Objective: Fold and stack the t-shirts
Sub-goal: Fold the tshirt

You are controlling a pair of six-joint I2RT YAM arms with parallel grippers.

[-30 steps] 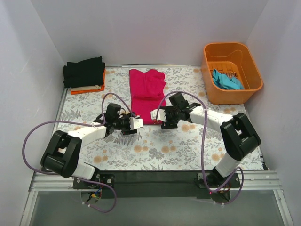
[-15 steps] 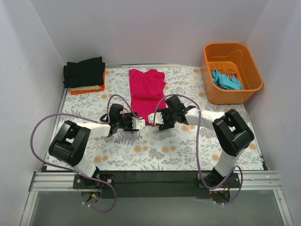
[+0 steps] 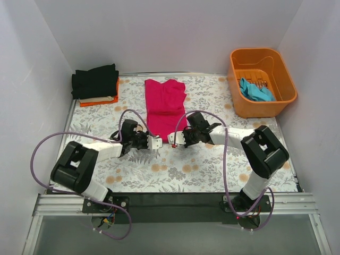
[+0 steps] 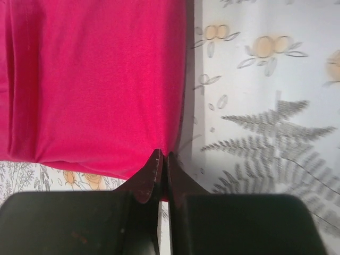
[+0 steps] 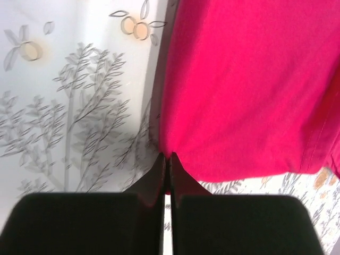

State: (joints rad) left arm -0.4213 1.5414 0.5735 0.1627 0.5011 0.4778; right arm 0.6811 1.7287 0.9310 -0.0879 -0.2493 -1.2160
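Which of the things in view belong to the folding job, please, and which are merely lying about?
Job: magenta t-shirt, near corners pinched by left end effector and right end effector; teal t-shirt; folded black, white and orange stack.
Lying about: orange plastic basket holding the teal one; floral table cover.

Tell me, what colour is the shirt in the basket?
The shirt is teal-blue; top view shows it best.
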